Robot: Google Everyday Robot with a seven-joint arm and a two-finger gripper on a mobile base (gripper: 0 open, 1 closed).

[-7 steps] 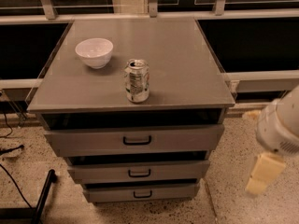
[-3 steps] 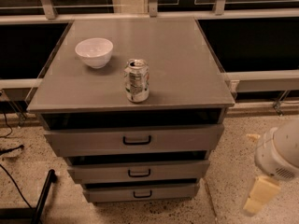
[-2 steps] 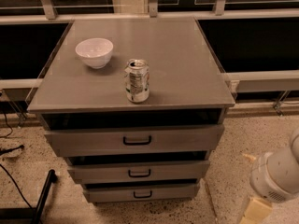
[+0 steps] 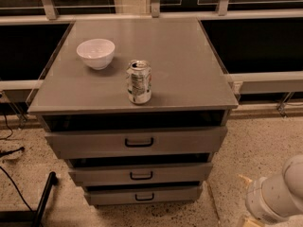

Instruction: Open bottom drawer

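Hand [image 4: 252, 213]: low at right, beside bottom drawer, apart from it.
Bottom drawer [image 4: 144, 196]: left of hand, lowest of three.
Can [image 4: 139, 82]: on counter [image 4: 189, 56], above-left of hand.
Bowl [image 4: 95, 53]: on counter, behind-left of can.

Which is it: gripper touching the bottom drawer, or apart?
Apart. The camera view shows the gripper low at the frame's right edge, with a stretch of floor between it and the bottom drawer.

One cam only: high, in front of the cabinet [image 4: 180, 56], looking down at its top and front, mid-range. My gripper [image 4: 246, 221] sits bottom-right, mostly cropped.
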